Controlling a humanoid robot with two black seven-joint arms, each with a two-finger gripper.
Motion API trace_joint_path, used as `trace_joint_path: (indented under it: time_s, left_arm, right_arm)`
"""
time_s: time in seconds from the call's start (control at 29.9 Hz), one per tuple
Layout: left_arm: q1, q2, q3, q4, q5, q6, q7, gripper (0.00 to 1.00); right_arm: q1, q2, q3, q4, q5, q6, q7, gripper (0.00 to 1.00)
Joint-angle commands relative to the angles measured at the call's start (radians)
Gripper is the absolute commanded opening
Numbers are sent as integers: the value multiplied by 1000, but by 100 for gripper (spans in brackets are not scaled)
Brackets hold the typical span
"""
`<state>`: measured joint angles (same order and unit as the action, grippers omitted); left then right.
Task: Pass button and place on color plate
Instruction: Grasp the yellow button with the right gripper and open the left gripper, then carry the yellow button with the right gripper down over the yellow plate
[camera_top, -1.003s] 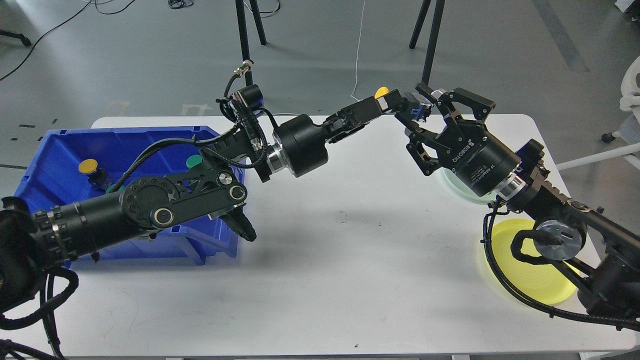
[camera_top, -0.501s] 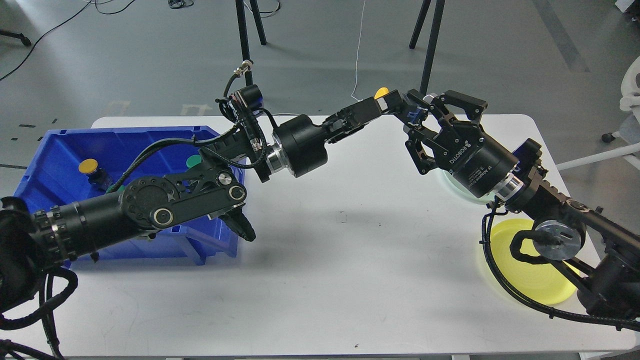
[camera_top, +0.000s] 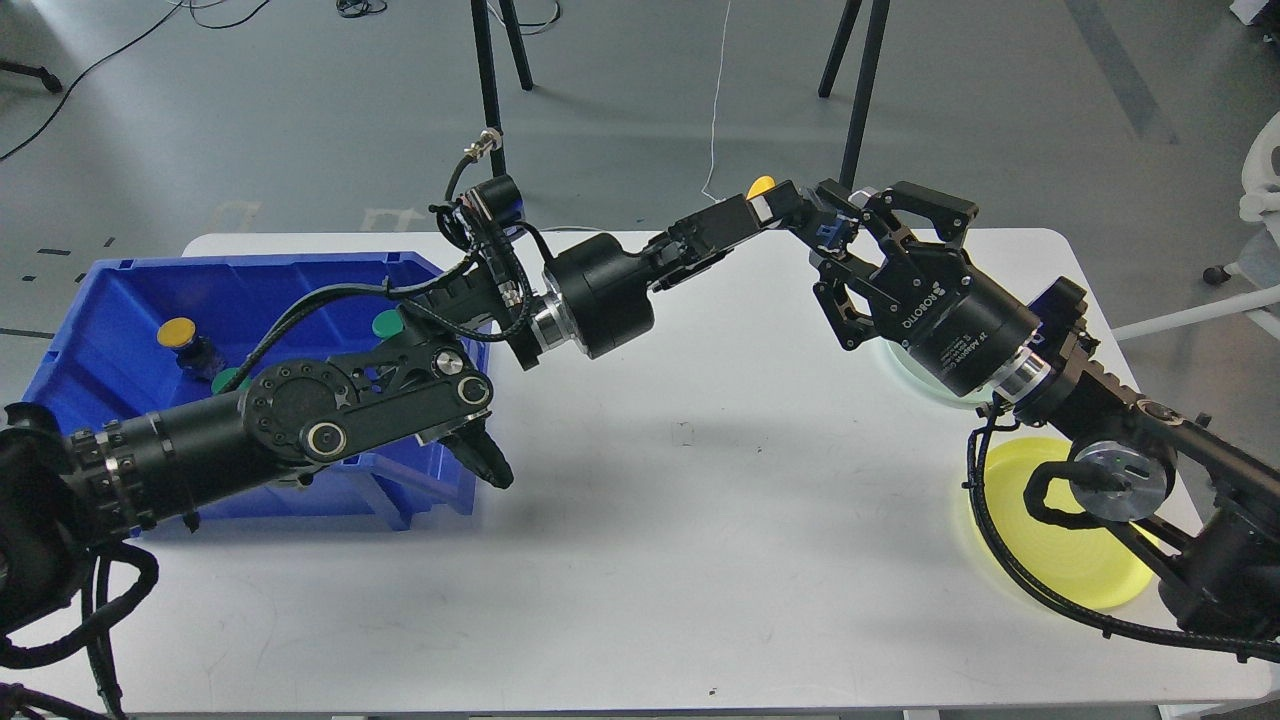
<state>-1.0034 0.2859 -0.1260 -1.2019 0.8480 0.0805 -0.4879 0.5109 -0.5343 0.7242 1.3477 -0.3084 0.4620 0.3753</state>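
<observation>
My left gripper (camera_top: 785, 205) is raised over the table's far edge and is letting go of a button with a yellow cap (camera_top: 762, 186) and a blue base (camera_top: 825, 232). My right gripper (camera_top: 832, 222) meets it from the right. Its fingers (camera_top: 905, 200) are on either side of the blue base, and the jaws are closed. A yellow plate (camera_top: 1060, 570) lies at the front right, partly under my right arm. A pale green plate (camera_top: 900, 365) lies behind it, mostly hidden by my right gripper's body.
A blue bin (camera_top: 110, 290) stands on the left of the white table (camera_top: 680, 560), partly covered by my left arm. It holds another yellow button (camera_top: 177, 332) and green buttons (camera_top: 388, 323). Tripod legs (camera_top: 487, 90) stand on the floor behind.
My right gripper has moved a little left, closing in around the button's blue base. My left arm has barely shifted and is letting go of the button.
</observation>
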Motion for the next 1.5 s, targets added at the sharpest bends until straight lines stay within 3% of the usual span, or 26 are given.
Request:
trace_joint_path:
  time_s: [0.0,0.17,0.33,0.64,0.8,1.2,1.47]
  left_arm:
    - [0,-1,-3,-1,-1,1,-1,59]
    - [0,-1,-3,-2,-1,-1,-1,71]
    - [0,-1,-7,-2,-4,-2,-1,74]
    - [2,1,-12,-2,-7,-4,-1,76]
    - [2,-1,-14,-2,-9,-4,-1,77]
    - [14,-1,-34,-1,-12,-7,-1,78]
    - [14,-1,-35,-1,-12,-7,-1,78]
  right_arm:
    - [-2,-3,3,1,0,0,1,1]
    - [-6,-3,6,1,0,0,2,1]
    - [-14,-15,17,2,2,3,7,1]
    - [-195,-154,199,4,0,-3,19,1]
    - [-330,-269,199,-59,-6,-16,16,1]
    - [-544,-340,193,-200,-12,-16,11,1]
    - [-558,-334,104,-266,-31,-23,-3,3]
